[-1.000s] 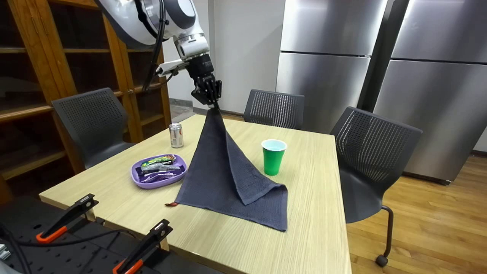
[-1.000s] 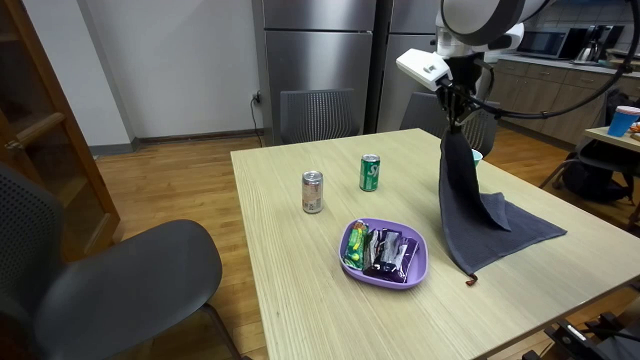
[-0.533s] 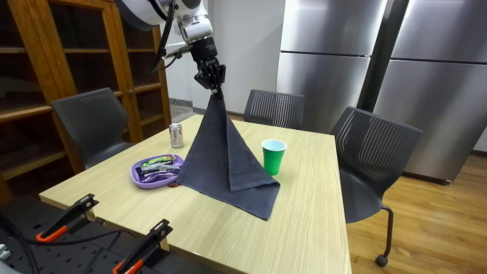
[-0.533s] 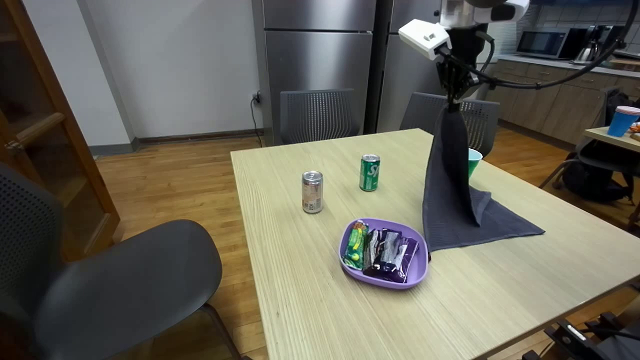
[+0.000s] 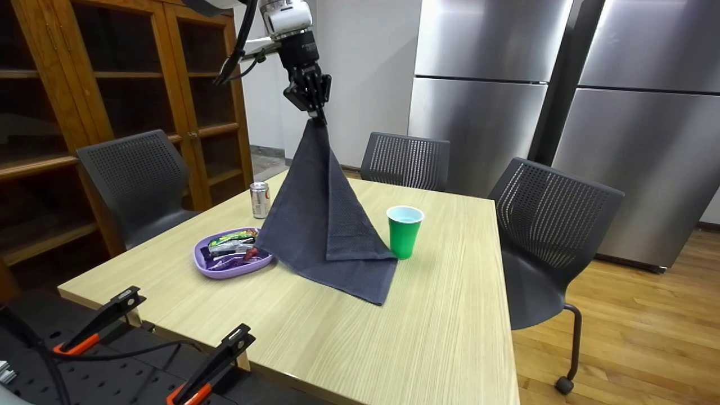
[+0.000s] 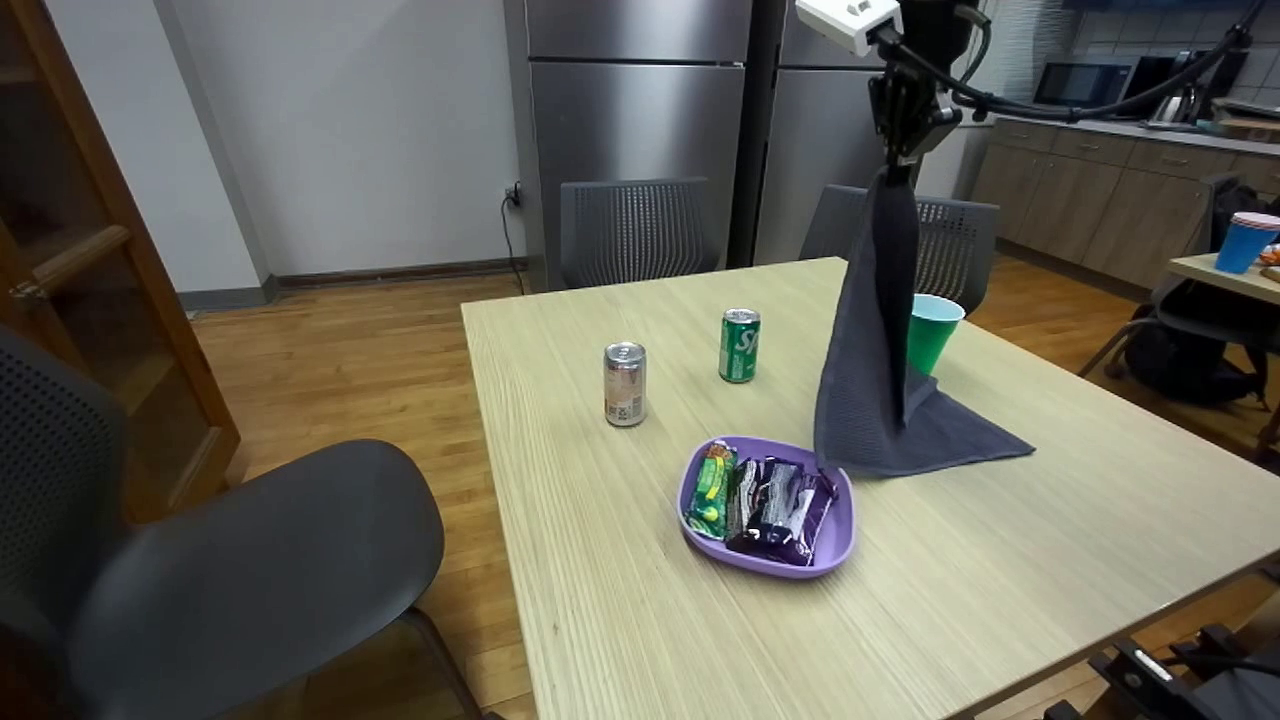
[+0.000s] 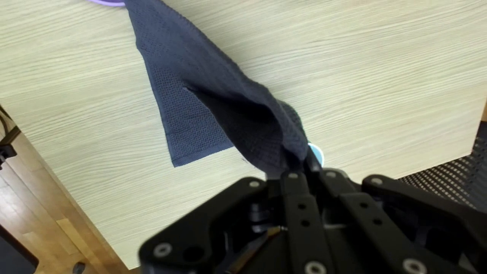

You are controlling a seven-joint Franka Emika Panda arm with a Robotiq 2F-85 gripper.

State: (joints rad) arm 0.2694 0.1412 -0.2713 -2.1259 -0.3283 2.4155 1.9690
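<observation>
Since your gripper (image 5: 318, 117) is clenched on a pinch of dark towel (image 5: 323, 219), the rest hangs below in a tall fold; the table (image 5: 444, 337) bears the lower part, spread between the purple dish (image 5: 233, 274) and the green cup (image 5: 403, 236), with one corner lapping the dish's rim.

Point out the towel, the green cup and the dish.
Towel (image 5: 308, 216), in an exterior view: middle of the hanging cloth.
Green cup (image 5: 403, 241), in an exterior view: outer side, below the rim.
Dish (image 6: 838, 528), in an exterior view: bare inner side.
</observation>
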